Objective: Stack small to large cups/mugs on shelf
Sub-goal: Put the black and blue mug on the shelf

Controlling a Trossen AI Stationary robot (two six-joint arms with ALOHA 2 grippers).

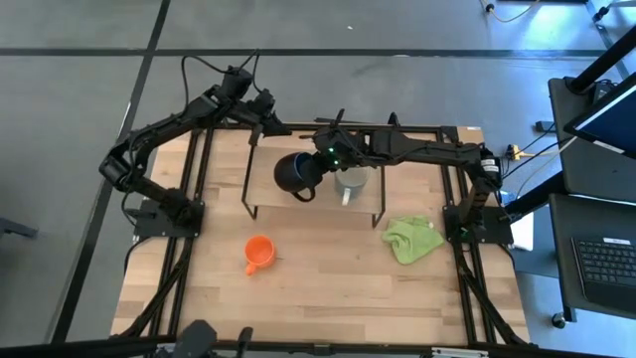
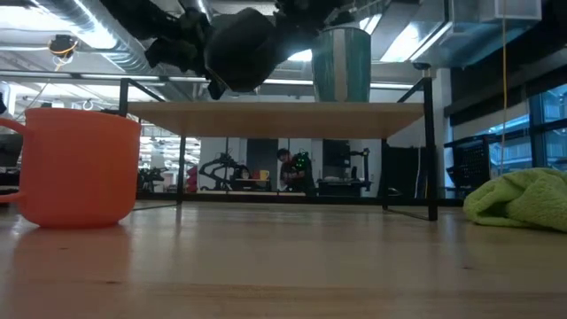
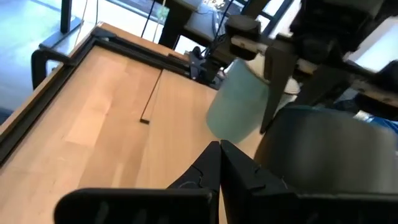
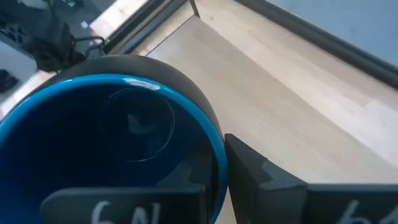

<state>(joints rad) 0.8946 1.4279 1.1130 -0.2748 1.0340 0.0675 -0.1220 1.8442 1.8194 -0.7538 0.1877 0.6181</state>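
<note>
The right gripper (image 1: 313,171) reaches in over the shelf (image 1: 417,164) from the right and is clamped on the rim of the dark blue mug (image 1: 294,172), one finger inside the bright blue interior (image 4: 112,149) and the other pressed against the outer wall. The mug is carried tilted in the air over the shelf's left half, and in the low view it hangs clear above the shelf board (image 2: 275,119). Just beside it to the right, the teal mug (image 1: 350,181) stands upright on the shelf, its handle pointing toward the front of the counter (image 1: 328,288). The left gripper (image 1: 260,127) hovers at the shelf's back left corner with its fingers (image 3: 219,163) pressed together and nothing between them. The small orange mug (image 1: 259,251) stands upright on the counter in front of the shelf, well apart from the other two. A lime-green cloth (image 1: 413,240) lies crumpled on the counter near the shelf's front right leg.
</note>
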